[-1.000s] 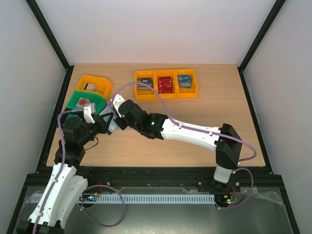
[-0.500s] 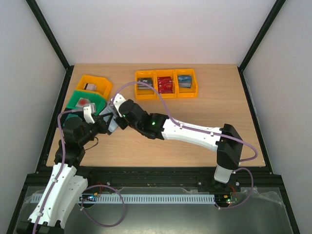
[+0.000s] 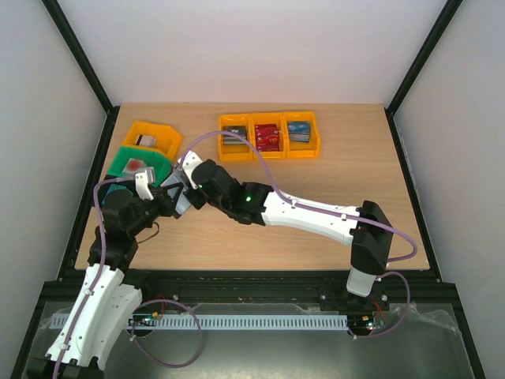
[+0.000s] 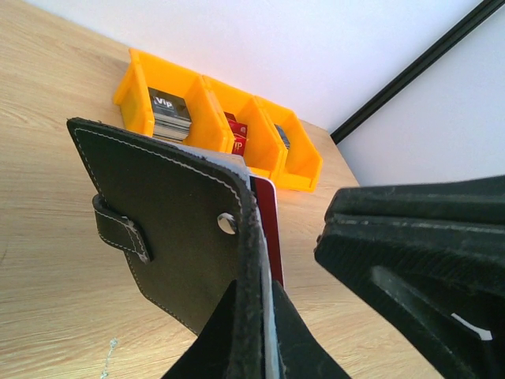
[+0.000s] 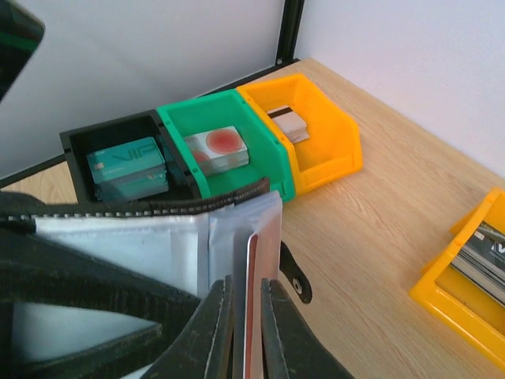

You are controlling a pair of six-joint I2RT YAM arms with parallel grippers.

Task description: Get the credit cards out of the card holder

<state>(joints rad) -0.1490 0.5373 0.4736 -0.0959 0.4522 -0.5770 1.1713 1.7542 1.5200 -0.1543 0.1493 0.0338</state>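
Right arm (image 3: 308,213) barely shifted, stretched leftward, right tool (image 5: 246,290) not yet pinching credit card (image 5: 253,253)

- Held left pincer (image 4: 254,312) clamped shut, left arm (image 3: 99,268) bent up from its base.
- Stretched right arm (image 3: 308,213) far leftward, right pincer (image 5: 246,296) pinched nearly closed, close by the left one.

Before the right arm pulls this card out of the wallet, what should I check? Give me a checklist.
1. The left fingers clamp the card holder: ok.
2. The right fingers pinch the red card by its protruding edge: not yet.
3. The snap tab hangs undone, clear of the card: ok.
4. The card will slide out freely: cannot tell.
5. The middle orange bin, holding red cards, is open from above: ok.
6. More cards remain in the holder: cannot tell.
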